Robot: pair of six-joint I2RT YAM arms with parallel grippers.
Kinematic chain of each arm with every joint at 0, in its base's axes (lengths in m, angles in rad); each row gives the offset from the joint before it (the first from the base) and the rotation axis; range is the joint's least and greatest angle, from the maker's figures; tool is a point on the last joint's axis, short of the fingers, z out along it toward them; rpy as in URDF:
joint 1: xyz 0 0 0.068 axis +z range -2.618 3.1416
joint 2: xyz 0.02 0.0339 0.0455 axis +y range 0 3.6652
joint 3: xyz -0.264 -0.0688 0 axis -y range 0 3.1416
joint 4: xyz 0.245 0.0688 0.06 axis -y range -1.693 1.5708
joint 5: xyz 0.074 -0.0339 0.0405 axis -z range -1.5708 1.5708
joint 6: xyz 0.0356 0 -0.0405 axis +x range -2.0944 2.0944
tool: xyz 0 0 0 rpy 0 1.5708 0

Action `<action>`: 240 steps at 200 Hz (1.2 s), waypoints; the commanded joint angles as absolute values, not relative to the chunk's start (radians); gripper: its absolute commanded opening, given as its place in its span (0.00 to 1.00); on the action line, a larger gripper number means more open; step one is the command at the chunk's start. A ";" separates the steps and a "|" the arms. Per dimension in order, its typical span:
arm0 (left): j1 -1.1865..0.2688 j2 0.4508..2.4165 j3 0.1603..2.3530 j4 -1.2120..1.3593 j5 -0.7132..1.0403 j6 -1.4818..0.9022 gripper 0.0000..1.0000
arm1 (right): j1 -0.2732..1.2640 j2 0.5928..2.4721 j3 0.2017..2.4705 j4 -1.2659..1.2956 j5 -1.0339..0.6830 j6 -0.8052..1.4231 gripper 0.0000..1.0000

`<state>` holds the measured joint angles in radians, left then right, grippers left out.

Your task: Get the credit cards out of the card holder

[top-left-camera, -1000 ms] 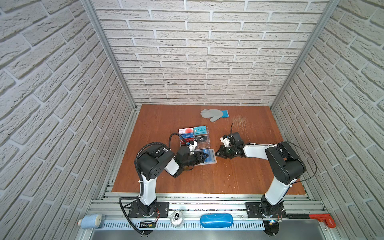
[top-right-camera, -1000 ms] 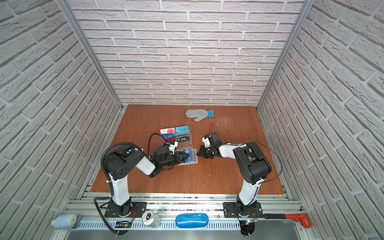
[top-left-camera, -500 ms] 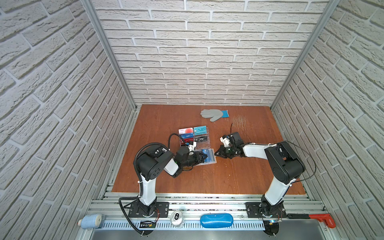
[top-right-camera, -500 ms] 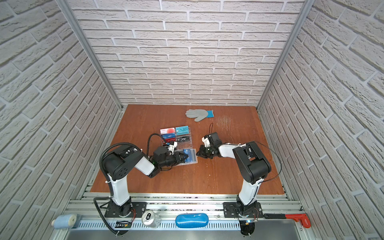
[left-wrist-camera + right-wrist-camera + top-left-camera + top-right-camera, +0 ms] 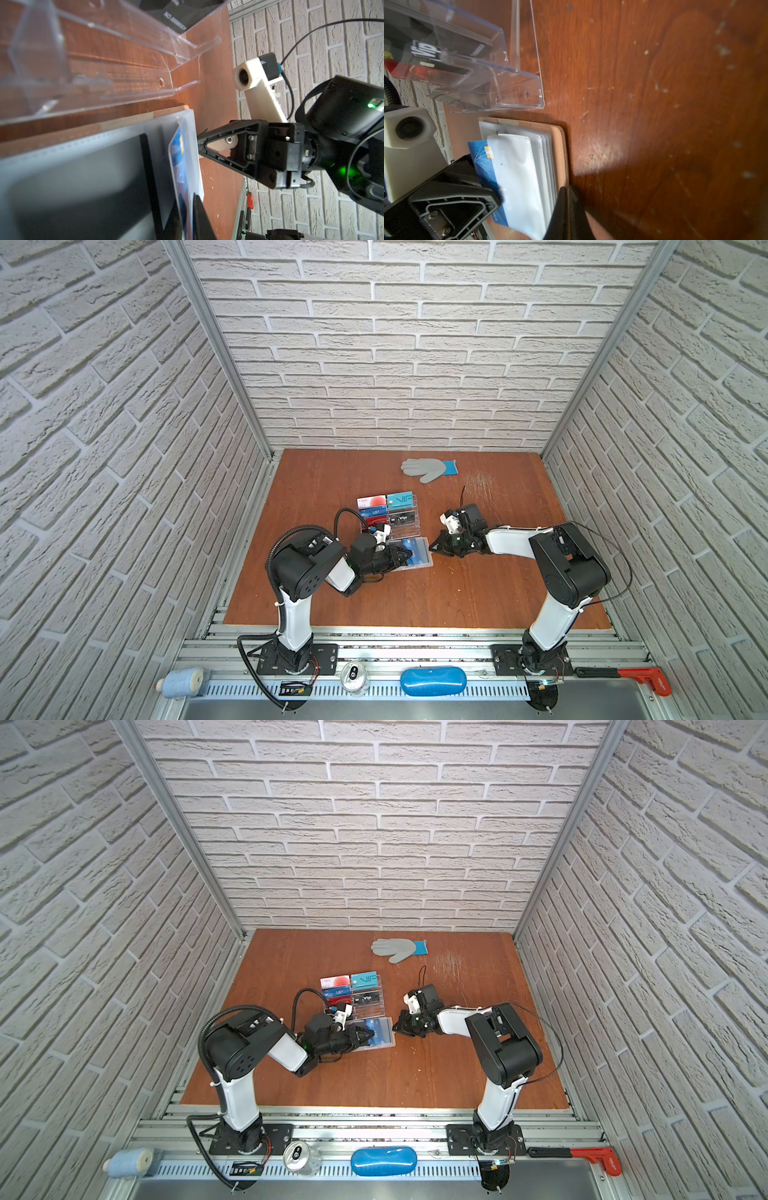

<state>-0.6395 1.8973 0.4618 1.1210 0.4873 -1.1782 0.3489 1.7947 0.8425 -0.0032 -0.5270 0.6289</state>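
Tan leather-look card holder: open, flat on wooden table, just beside clear stand, at its 6 o'clock; grey sleeve pages face up.
Blue card: partly out of the top sleeve, toward 9 o'clock.
Left gripper: at the holder's 9 o'clock, fingers clamped on the blue card.
Right gripper: at the holder's 3 o'clock, fingers together at its edge.
Stand contents: teal card, black card, others.
Grey glove: table's 1 o'clock, well apart.

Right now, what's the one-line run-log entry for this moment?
left gripper: astride blue card, grip unclear | blue card: partly out of card holder sleeve | right gripper: shut, tips at card holder edge
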 commanded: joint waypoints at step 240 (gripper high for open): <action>-0.598 1.559 0.429 0.829 0.439 -1.022 0.00 | 0.310 1.702 0.789 -0.076 -0.383 0.588 0.26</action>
<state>-0.6041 1.6199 0.4213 0.8864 0.4606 -1.0748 0.3153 1.7451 0.8146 -0.0139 -0.4789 0.6167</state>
